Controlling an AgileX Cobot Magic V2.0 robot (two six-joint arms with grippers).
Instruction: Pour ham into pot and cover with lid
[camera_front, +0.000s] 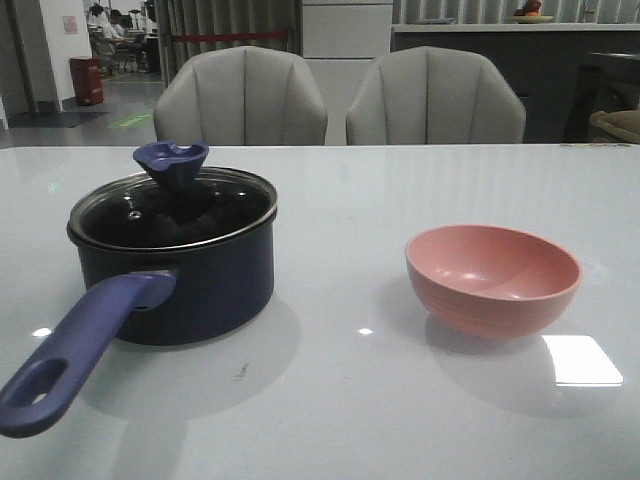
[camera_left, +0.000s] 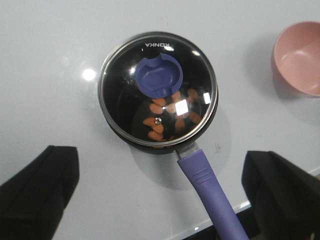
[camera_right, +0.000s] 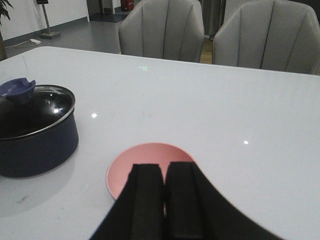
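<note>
Directly below my left gripper sits the pot, on the left half of the white table. Its long purple-blue handle runs from the pot wall toward the table's near edge and a little leftward, with the hanging hole at the free end. The lid lies flat on the rim, blue knob upward. Through the glass I can see the ham, orange slices scattered on the black bottom. My left fingers are spread wide, holding nothing, high above the handle. My right gripper has its fingers pressed together, empty, on the near side of the pink bowl, which stands upright to the right, well apart from the pot.
</note>
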